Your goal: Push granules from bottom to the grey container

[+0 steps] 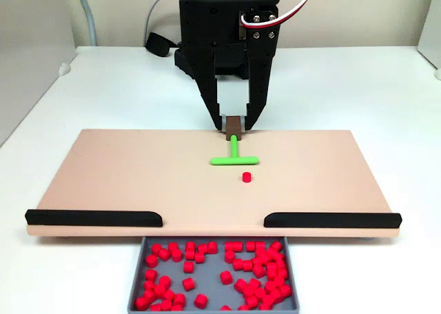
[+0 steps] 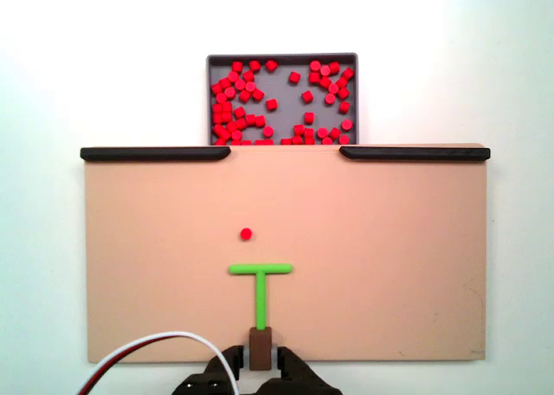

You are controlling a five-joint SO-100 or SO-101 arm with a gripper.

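The near edge of the grey container [image 1: 141, 273] runs off the bottom in a fixed view, and the arm's upper body is cut off at the top there; in a fixed view from above, the arm is mostly out of frame, with the end effector [image 2: 260, 360] peeking in at the bottom edge. The end effector [image 1: 235, 124] is clamped on the brown handle [image 1: 235, 125] of the green T-shaped tool [image 1: 234, 158], fingers pressed on either side. The tool's crossbar lies flat on the tan board [image 1: 124, 176]. One lone red granule [image 1: 246, 177] sits just beyond the crossbar, apart from it. The granules [image 1: 258, 266] heap in the container, small bright red pellets, thicker toward one side. Two black strips [image 2: 156, 153] flank the gap leading to the container on the white worktop [image 1: 386, 93].
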